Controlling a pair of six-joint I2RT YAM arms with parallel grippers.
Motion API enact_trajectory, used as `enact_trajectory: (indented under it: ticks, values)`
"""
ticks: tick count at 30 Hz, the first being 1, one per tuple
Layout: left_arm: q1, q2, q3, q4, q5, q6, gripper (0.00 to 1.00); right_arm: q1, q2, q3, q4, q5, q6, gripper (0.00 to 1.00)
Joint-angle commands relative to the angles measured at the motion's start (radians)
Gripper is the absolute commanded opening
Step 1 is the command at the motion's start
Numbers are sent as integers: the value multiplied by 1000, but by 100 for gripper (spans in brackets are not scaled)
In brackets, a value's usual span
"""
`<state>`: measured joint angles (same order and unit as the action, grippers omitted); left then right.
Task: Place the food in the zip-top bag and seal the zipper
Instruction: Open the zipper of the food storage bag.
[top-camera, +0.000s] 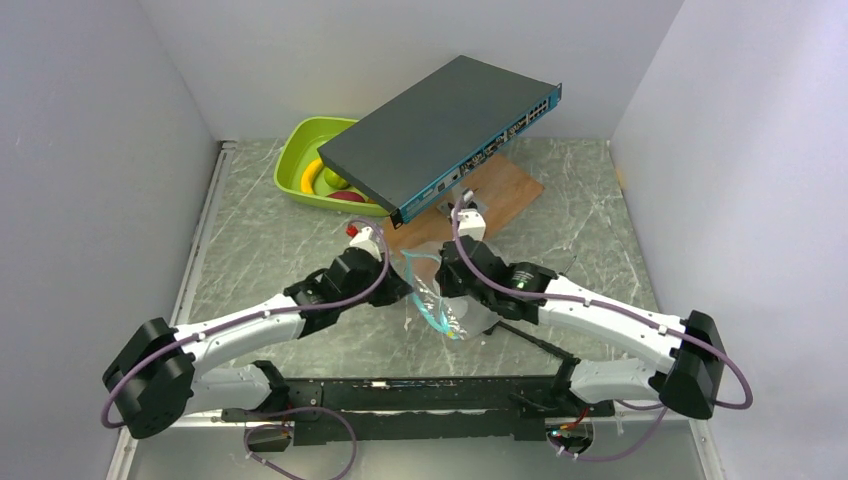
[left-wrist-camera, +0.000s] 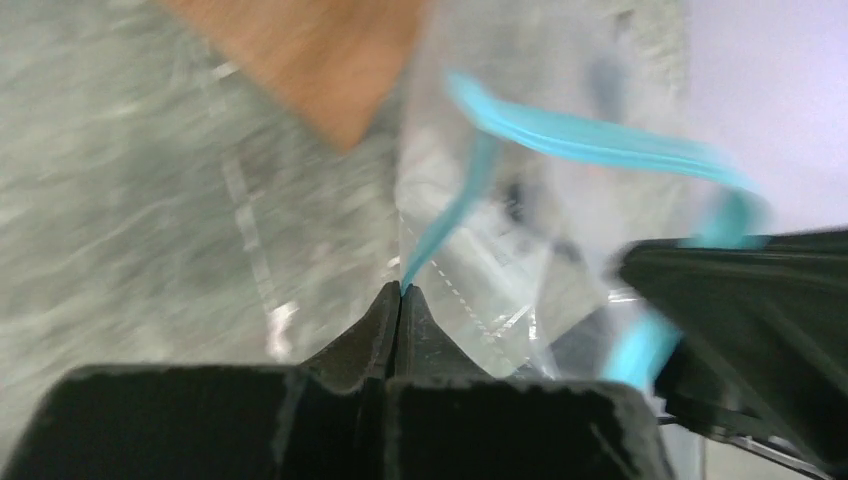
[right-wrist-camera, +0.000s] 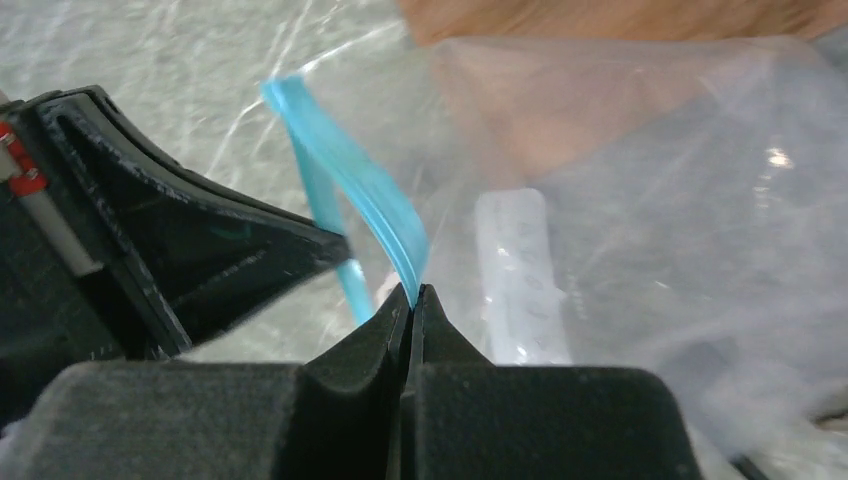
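The clear zip-top bag hangs between my two grippers at the table's middle, mouth spread. Its teal zipper loops across the left wrist view and also shows in the right wrist view. My left gripper is shut on one side of the zipper strip. My right gripper is shut on the other side of the strip; the bag body shows no food inside. The food lies in the lime-green tray at the back left: a yellow banana, a green apple and a red piece.
A dark network switch rests tilted over the tray's right side and a wooden board. Grey walls close in on both sides. The other arm's black gripper fills part of each wrist view.
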<state>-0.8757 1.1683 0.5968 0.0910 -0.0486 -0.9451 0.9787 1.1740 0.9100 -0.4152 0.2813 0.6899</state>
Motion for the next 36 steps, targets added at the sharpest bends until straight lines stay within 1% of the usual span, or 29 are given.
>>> enact_trajectory:
  ticks: [1, 3, 5, 7, 9, 11, 12, 16, 17, 18, 20, 24, 27, 29, 31, 33, 36]
  values:
    - [127, -19, 38, -337, 107, 38, 0, 77, 41, 115, -154, 427, -49, 0]
    - [163, -40, 26, -336, 154, 49, 0, 103, 27, 91, -104, 425, -107, 0]
    - [175, -44, 22, -268, 258, 61, 0, 130, 13, 61, -46, 401, -154, 0]
    - [175, -30, 37, -242, 305, 60, 0, 140, 23, 58, -26, 369, -164, 0]
    - [173, -22, 21, -167, 361, 37, 0, 146, 41, 71, -25, 347, -163, 0]
    - [174, -31, -9, -88, 381, 11, 0, 149, 50, 82, -21, 329, -155, 0]
    - [174, -39, -23, -57, 375, -2, 4, 149, 52, 87, -21, 320, -148, 0]
    - [168, -109, -106, 44, 342, -62, 37, 148, 61, 108, -32, 276, -109, 0]
    - [168, -128, -124, 56, 335, -69, 44, 148, 68, 114, -37, 274, -100, 0]
    - [167, -148, -136, 53, 327, -69, 49, 149, 76, 122, -47, 278, -87, 0]
    - [164, -171, -136, 21, 314, -60, 57, 148, 104, 143, -77, 292, -60, 0]
    - [158, -240, -126, -69, 266, -28, 64, 147, 136, 173, -117, 309, -31, 0]
    - [158, -311, -86, -214, 193, 34, 78, 147, 132, 168, -114, 296, -29, 0]
    - [185, -339, -42, -332, 146, 98, 83, 145, 126, 154, -91, 266, -37, 0]
    - [245, -352, 4, -451, 127, 153, 85, 144, 119, 136, -64, 233, -49, 0]
    - [340, -365, 40, -568, 124, 196, 86, 141, 111, 120, -46, 215, -53, 0]
    - [503, -403, 90, -649, 124, 261, 86, 134, 91, 93, -13, 202, -66, 0]
